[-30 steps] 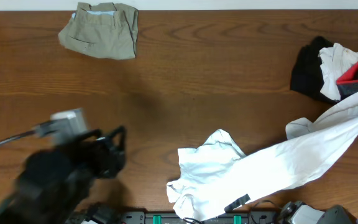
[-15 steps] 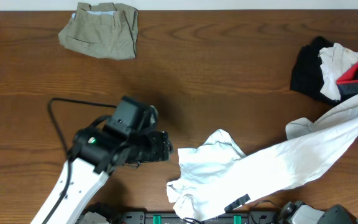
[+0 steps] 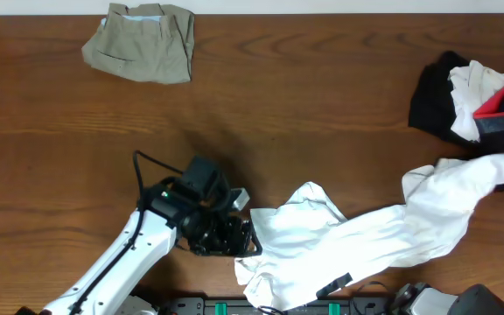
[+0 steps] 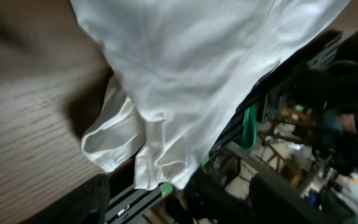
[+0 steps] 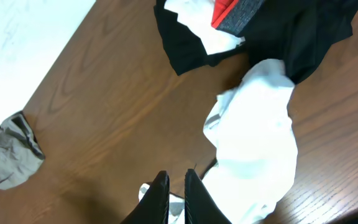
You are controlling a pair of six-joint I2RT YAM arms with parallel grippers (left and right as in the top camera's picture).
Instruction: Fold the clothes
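Clearly the step in hand is getting a grip on the white top (image 3: 366, 241). It sprawls crumpled from the lower middle of the overhead frame toward the right edge, its black mark (image 3: 335, 284) near the bottom. The left gripper (image 3: 239, 238) sits at the garment's left border with its jaws apart. Its wrist view shows a doubled-over corner of cloth hanging near the table (image 3: 322, 105) edge. To do this well, it should pinch the hem itself rather than the bunch, low against the wood. Then it should draw the cloth toward the bare centre so it spreads flat. The right gripper (image 5: 176, 193) hangs high, fingers almost together and empty; it would best take the far end at the right. The khaki piece (image 3: 141, 42) at upper left and the black, white and red heap (image 3: 462, 96) at upper right lie well apart.
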